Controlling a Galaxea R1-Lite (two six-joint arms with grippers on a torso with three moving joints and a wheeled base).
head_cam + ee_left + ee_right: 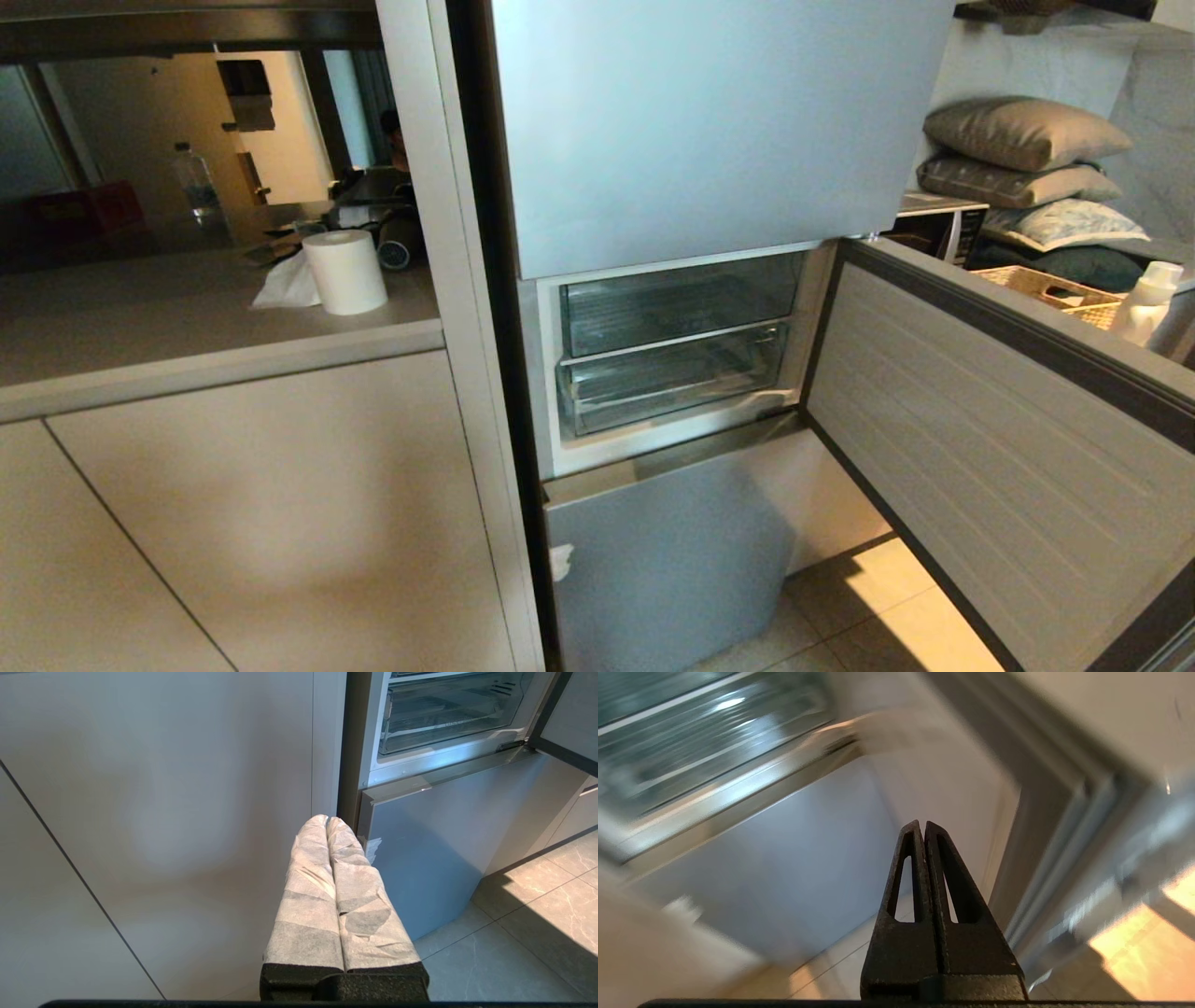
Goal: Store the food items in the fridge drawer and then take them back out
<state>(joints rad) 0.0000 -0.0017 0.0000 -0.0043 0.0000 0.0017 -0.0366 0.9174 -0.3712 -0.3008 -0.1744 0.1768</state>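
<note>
Head view: fridge door [990, 439] swung open at right; two clear drawers stacked inside, the lower drawer [672, 378] pushed in, contents apparently nil through glare. Paper roll [345, 271] on counter [187, 345]. Left gripper [327, 820] closed, empty, beside cabinet. Right gripper [922, 823] closed, empty; surroundings blurred.

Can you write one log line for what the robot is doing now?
fridge door: open | fridge drawer: shut | left gripper: shut | right gripper: shut

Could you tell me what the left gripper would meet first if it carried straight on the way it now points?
Probably the grey lower fridge door, near its left edge beside the beige cabinet panel; the shut, white-wrapped left gripper points there, though depth is unclear.
</note>
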